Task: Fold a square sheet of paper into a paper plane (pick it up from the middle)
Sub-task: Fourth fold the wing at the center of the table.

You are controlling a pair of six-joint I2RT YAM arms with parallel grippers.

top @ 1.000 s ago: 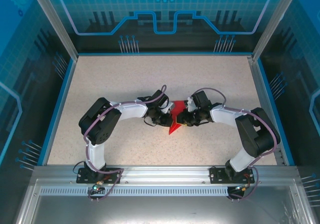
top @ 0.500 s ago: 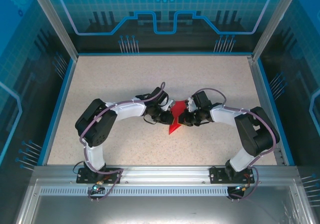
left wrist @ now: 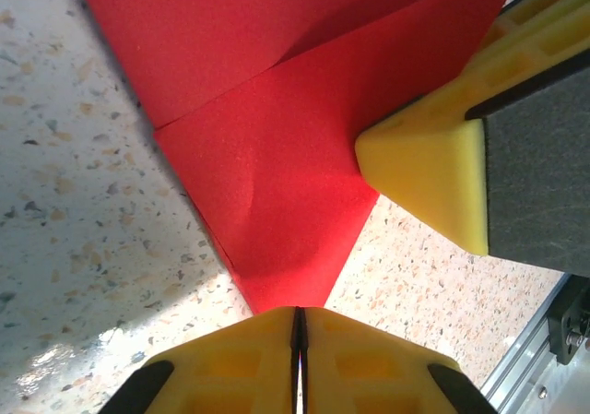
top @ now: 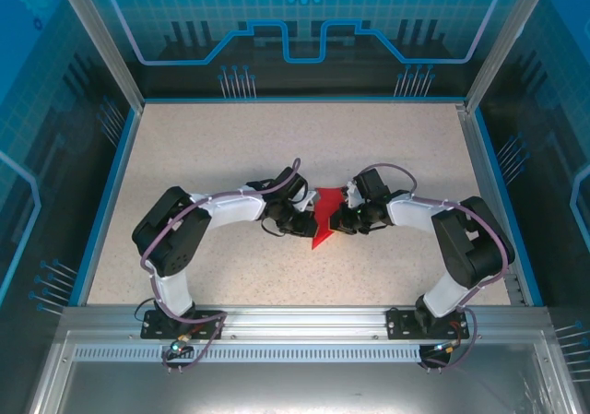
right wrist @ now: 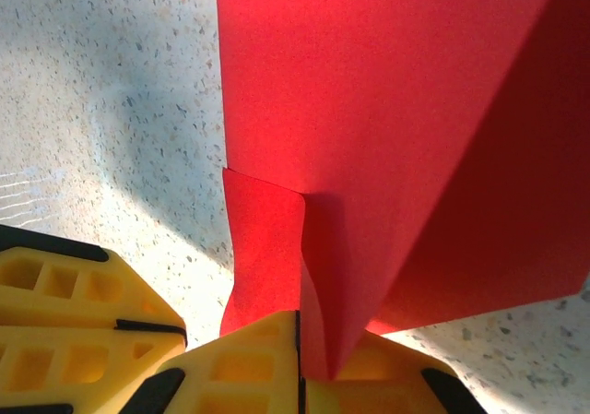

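left end effector (left wrist: 297,314): closed above tip of red paper (left wrist: 267,183) | right end effector (right wrist: 300,326): pinching the paper's fold

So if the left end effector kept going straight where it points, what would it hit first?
Left end effector: first the folded bright red paper at its closed tips; beyond, probably the yellow fingers of the right end effector, though depth is unclear.

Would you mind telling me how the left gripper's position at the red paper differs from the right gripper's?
The left gripper is closed above the red paper near a narrow pointed tip, not holding it; the right gripper clamps a folded edge where layers overlap. Seen from above, the left gripper sits at the paper's left side, the right gripper at its right side. Both are yellow-fingered and shut at the same paper.
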